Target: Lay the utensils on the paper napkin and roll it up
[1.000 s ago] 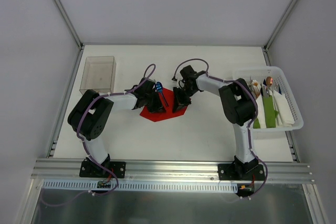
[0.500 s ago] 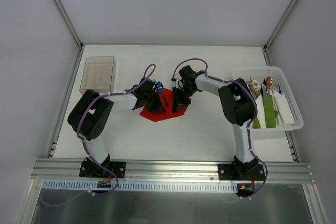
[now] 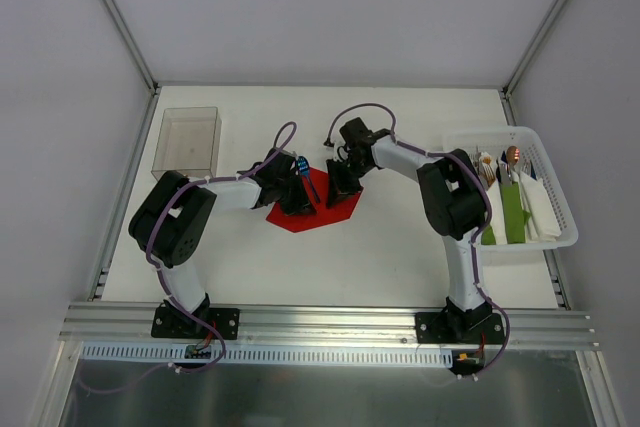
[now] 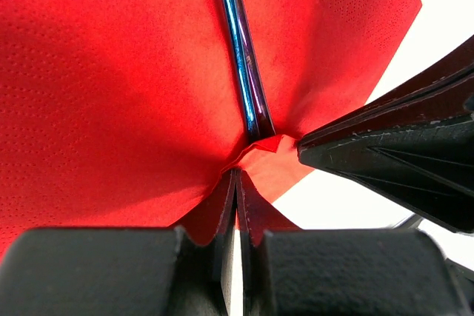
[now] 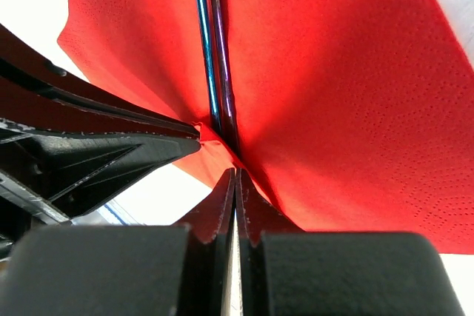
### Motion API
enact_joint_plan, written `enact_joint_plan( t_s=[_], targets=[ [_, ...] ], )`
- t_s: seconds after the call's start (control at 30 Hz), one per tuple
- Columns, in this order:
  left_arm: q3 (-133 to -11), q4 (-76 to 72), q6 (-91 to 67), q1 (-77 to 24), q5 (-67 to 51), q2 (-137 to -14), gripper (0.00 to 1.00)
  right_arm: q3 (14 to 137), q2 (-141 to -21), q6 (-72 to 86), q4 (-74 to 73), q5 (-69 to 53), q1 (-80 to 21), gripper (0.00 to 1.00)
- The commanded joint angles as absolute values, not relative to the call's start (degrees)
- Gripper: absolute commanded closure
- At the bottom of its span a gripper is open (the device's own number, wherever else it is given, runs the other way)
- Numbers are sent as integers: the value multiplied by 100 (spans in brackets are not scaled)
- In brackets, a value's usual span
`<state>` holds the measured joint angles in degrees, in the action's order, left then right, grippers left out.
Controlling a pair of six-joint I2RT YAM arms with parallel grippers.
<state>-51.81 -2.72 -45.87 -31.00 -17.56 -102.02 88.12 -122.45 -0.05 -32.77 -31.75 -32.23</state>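
The red paper napkin (image 3: 300, 215) lies on the white table between my two arms. It fills the left wrist view (image 4: 111, 72) and the right wrist view (image 5: 341, 94). The utensils (image 3: 304, 171) lie on it, blue heads toward the back. Their thin handles run up the middle of the left wrist view (image 4: 241, 57) and the right wrist view (image 5: 212, 49). My left gripper (image 3: 297, 201) (image 4: 235, 174) is shut, pinching the napkin's raised near edge at the handle ends. My right gripper (image 3: 339, 191) (image 5: 235, 174) is shut on the same edge from the other side, tips close to the left's.
A white basket (image 3: 560, 239) at the right holds other utensils, green bundles and white napkins. A clear plastic box (image 3: 190, 139) stands at the back left. Grey walls enclose the table.
My right gripper has moved a little back and left, drawing the napkin's right side with it. My left gripper has hardly moved.
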Motion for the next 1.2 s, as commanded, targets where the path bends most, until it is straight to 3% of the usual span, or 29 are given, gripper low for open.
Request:
enact_joint_plan(
  t_s=[0.0,0.5,0.7,0.8,1.0,1.03,1.17],
  targets=[
    [-5133,-44,-4509,-3024,-1696,-10336,100,9026,-12199,-26,-3340,-3199,-3225,100],
    [-5080,-44,-4535,-2988,-1696,-10362,100,9018,-12656,-167,-3427,-2751,-3243,100],
    [-5063,-61,-4562,-2988,-1723,-10424,100,8965,-12210,-237,-3428,-2970,-3156,98],
    [-5063,-70,-4562,-2997,-1714,-10441,100,9009,-11815,-255,-3489,-3234,-2998,90],
    [-5098,-114,-4588,-2997,-1758,-10494,100,8764,-11233,-439,-3752,-3796,-2261,62],
    [-5106,-114,-4588,-2997,-1758,-10503,100,8667,-11137,-466,-3753,-3919,-2163,54],
    [-5142,-149,-4597,-2997,-1793,-10529,100,8236,-11214,-589,-3744,-4165,-1654,39]
  ],
)
